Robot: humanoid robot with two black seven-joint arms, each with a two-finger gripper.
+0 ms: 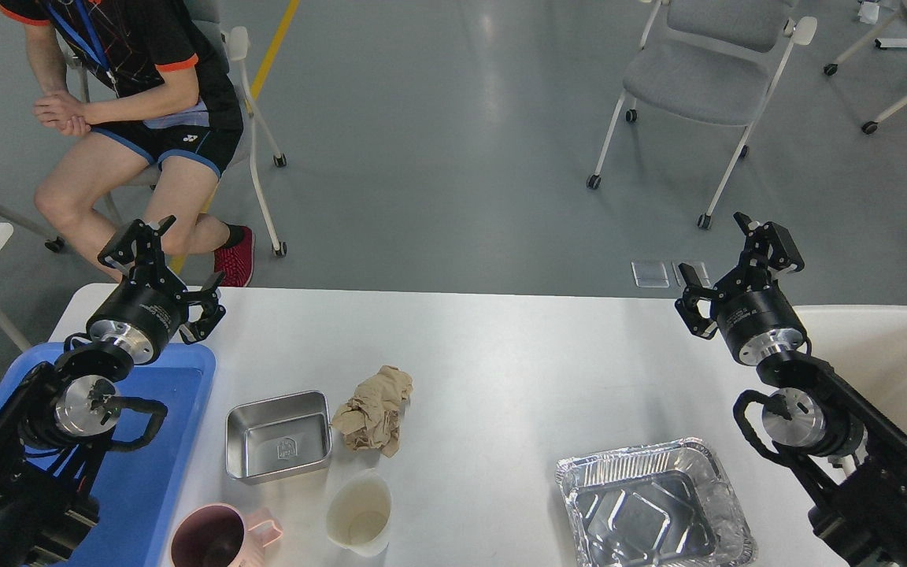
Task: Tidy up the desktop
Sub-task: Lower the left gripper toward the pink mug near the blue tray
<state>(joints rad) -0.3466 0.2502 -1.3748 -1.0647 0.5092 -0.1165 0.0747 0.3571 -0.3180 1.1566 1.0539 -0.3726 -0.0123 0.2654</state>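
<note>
Left gripper (172, 266): fingers spread apart, nothing between them; raised over the far left corner of the desktop (501, 354), just beyond the far edge of the blue tray (178, 441). Right gripper (737, 260): fingers likewise spread wide and empty, raised at the far right edge of the desktop, just beside the cream-white bin (879, 346).

Desktop: large white tabletop with rounded corners, lying below and between both grippers and filling the lower half of the head view.

Items on it, by position from the grippers:
- Blue tray: directly under the left arm, at the left edge of the desktop; its contents are largely hidden by the arm.
- Steel tray (278, 435): rectangular, shallow, empty, on the near side of the left gripper and just right of the blue tray.
- Crumpled brown paper (375, 409): touching or just beside the steel tray's right edge.
- Translucent cup (359, 513): upright, nearer than the paper.
- Pink mug (217, 539): upright, dark inside, handle toward the translucent cup, at the bottom edge of the view.
- Foil pan (650, 504): empty, crinkled rim, on the near side of the right gripper, to the left of the right arm.

Beyond the desktop: seated person (131, 102) behind the left gripper; grey chair (705, 79) on castors behind the right gripper.
</note>
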